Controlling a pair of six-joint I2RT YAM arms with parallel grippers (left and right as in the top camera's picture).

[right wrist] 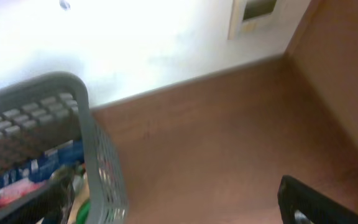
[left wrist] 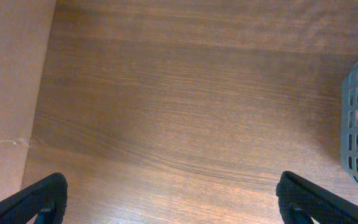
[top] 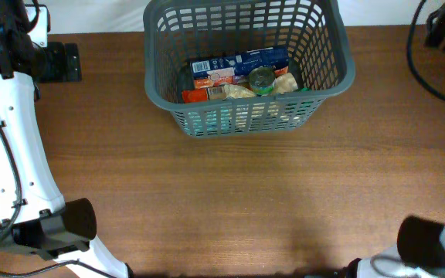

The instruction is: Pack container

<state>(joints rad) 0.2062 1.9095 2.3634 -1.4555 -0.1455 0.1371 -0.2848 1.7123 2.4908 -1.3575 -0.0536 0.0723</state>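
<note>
Basket [top: 246, 117] sits at the far edge of the worktop [top: 230, 201], about mid-width, upright, well apart from both near corners. It's grey plastic with slotted lattice walls, a smooth band rim and rounded corners, narrowing toward the floor. Already loaded: a blue carton [top: 247, 60] lies flat along the back. A round can [top: 261, 79] with a greenish top sits just in front of it, toward the right. An orange-red packet [top: 199, 95] is at the front left, with a pale crinkled bag [top: 236, 91] between packet and can. All are packed close together; exact stacking unclear. Left gripper [left wrist: 174, 204]: jaws spread wide, black fingers [left wrist: 42, 200] at the two bottom corners of the left wrist view. Only bare wood lies between them; nothing is held or touched. The basket wall just shows at that view's right edge, red packaging visible through the slots. Right gripper [right wrist: 173, 208]: the view is blurred. One black finger [right wrist: 316, 202] shows at bottom right, the other is a dark smear at bottom left in front of the basket wall. So it's spread wide too, nothing gripped; whether it touches the basket can't be told. Worktop is brown, fine wood grain, matte.
</note>
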